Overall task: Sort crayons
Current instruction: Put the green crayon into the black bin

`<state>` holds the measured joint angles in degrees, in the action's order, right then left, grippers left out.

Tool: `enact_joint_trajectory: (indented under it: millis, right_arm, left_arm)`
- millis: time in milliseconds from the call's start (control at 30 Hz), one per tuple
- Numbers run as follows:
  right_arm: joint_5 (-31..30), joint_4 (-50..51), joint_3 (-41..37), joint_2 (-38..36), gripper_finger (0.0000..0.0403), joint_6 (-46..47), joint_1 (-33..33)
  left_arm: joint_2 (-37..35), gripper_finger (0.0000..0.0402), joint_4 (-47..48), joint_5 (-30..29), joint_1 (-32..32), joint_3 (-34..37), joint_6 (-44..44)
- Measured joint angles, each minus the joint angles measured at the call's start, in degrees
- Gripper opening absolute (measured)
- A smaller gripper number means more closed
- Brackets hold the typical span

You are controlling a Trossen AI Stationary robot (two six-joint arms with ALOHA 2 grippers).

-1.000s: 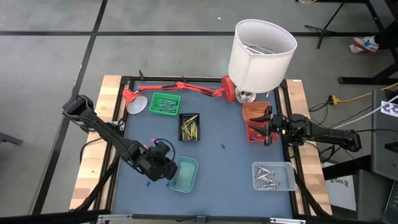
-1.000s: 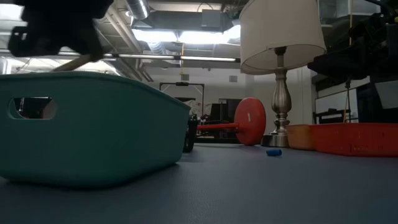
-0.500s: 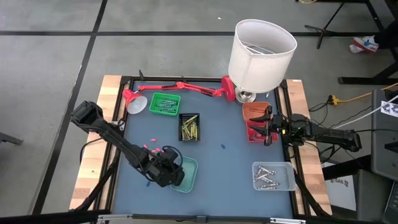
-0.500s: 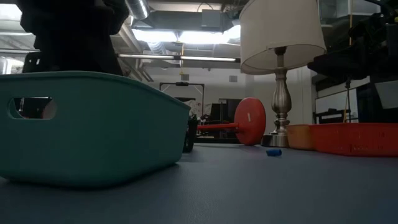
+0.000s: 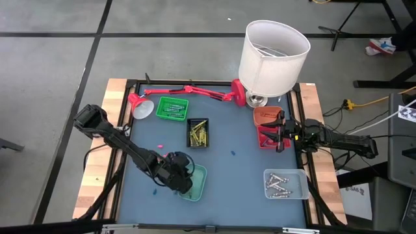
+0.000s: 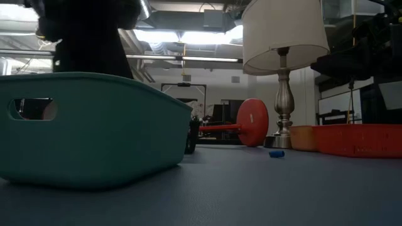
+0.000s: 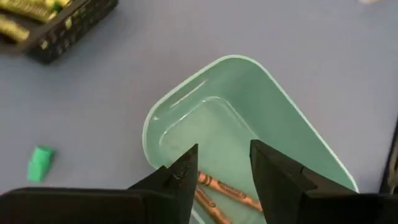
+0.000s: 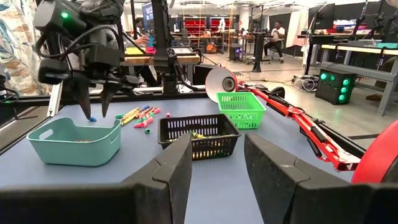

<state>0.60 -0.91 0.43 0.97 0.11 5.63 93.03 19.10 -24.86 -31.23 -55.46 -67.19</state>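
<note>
Crayons (image 7: 219, 193) lie inside teal tray (image 7: 292, 130).

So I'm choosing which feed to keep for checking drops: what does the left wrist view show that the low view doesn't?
Only the left wrist view looks into the teal tray: orange crayons lie on its floor between the left gripper's open jaws, with a black basket of yellow crayons nearby.
Only the low view shows the lamp, the orange tray and a small blue piece loose on the table.
Both show the teal tray and the left gripper above it.
</note>
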Motion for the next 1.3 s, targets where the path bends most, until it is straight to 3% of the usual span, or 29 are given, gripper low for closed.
enact_joint_trajectory:
  millis: [367,567,767,1033,1300]
  right_arm:
    - [0.00,0.00,0.00,0.00,0.0147,-0.01,0.00]
    - [0.00,0.00,0.00,0.00,0.0147,0.00,0.01]
    - [0.02,0.00,0.00,0.00,0.0147,0.00,0.00]
    - [0.02,0.01,0.00,0.00,0.0147,0.00,0.01]
    - [0.00,0.00,0.00,0.01,0.0147,0.01,0.01]
  left_arm:
    - [-7.59,0.0115,8.05,15.81,9.58,0.02,20.95]
    - [-9.16,0.0108,15.81,26.53,11.33,0.02,30.12]
    - [-8.87,0.0108,22.91,25.95,8.87,0.02,36.16]
    - [-8.85,0.0108,23.09,22.45,4.67,3.63,38.40]
    - [-8.83,0.0108,11.70,22.62,1.83,12.06,37.70]
